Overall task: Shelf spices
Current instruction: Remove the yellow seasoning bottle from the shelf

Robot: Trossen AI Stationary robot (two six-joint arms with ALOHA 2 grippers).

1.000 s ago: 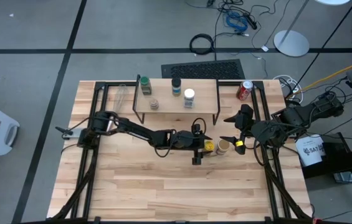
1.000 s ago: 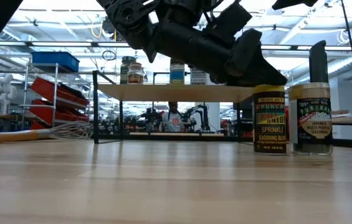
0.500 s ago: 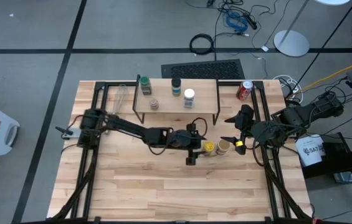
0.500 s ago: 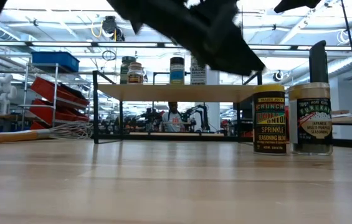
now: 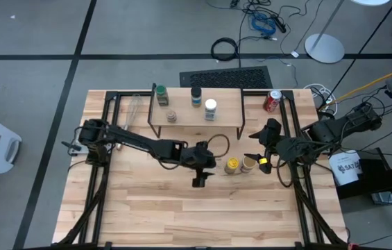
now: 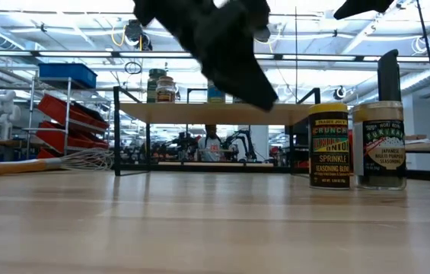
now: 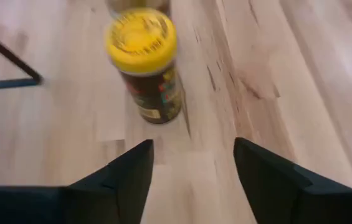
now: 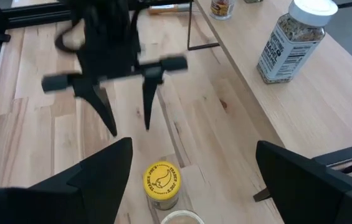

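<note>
Spices: the yellow-lidded glass jar (image 5: pixel 232 164) stands untouched on the wooden worktop (image 5: pixel 147 208). Left tool (image 5: pixel 199 182), fingers spread and empty, has backed away; right tool (image 5: pixel 254 144) waits spread beside it.

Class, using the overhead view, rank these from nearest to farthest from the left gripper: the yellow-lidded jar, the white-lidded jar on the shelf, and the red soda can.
Measured from the left gripper:
1. Yellow-lidded jar, standing on the table just to its right.
2. White-lidded jar, up on the shelf behind it.
3. Red soda can, at the table's far right corner.
</note>
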